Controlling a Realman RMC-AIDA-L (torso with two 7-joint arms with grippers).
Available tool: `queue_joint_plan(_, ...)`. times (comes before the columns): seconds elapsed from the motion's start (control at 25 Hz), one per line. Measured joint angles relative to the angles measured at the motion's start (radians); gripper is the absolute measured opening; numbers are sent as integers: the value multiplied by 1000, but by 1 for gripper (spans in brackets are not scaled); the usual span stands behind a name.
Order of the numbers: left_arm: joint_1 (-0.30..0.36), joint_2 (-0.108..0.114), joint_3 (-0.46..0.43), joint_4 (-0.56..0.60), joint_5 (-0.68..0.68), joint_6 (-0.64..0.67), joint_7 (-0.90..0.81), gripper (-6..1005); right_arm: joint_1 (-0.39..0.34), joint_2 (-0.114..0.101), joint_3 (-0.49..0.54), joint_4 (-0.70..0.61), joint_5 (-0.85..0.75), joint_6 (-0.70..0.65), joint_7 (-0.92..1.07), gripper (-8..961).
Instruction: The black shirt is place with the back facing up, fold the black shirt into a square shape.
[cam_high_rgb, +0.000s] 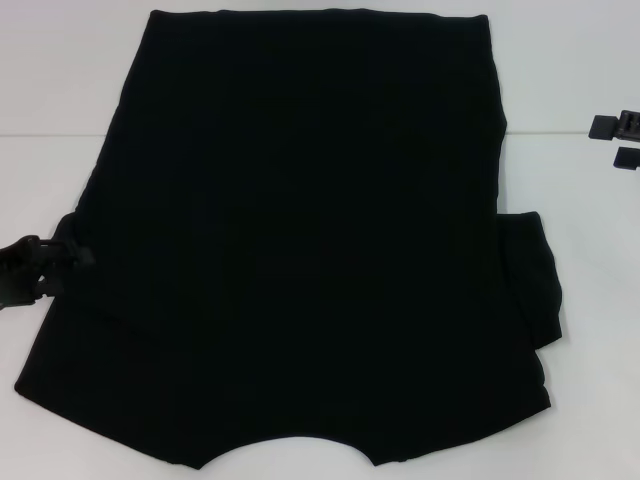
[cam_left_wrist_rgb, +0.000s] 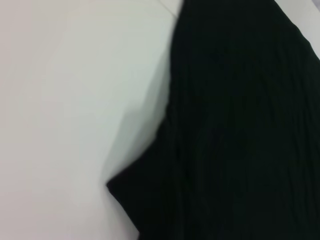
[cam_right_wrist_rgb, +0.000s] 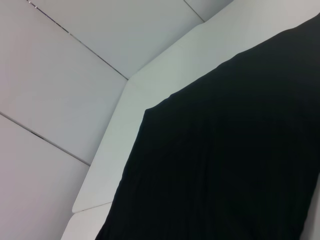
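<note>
One black shirt covers most of the white table, spread flat with plain cloth facing up. Its far edge runs straight across near the back of the table, narrower than the near part; the sides slant outward toward me. The near edge shows a curved neck cutout low in the head view. On my right side a sleeve lies bunched and folded beside the body of the shirt, its outer edge rumpled. On my left side the cloth edge is straighter, with a small fold where my left gripper meets it.

Left gripper sits at the shirt's left edge, about halfway down, at or over the sleeve area. Its fingers are partly open; dark metal blends into dark cloth. Left wrist view shows only the shirt's edge and a pointed corner lying on bare table.

Right gripper is well apart from the shirt, off at the far right edge of the head view, over bare table. Only dark pieces of it show; its fingers are open. Right wrist view shows the shirt's edge from above, with white table beyond it.

Open room: wide bare strips on both sides, a smaller one near right.
</note>
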Motion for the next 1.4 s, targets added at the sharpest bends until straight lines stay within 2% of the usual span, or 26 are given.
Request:
queue_joint_plan(0.28, 0, -1, -4, -41, -3, -83, -17, 646, -1, 0, 3, 1, 0, 1, -3, 848)
queue_joint_plan(1.4, -16, 1, -5, -117, -3, -186, -26, 645, -4, 3, 3, 1, 0, 9, -8, 840)
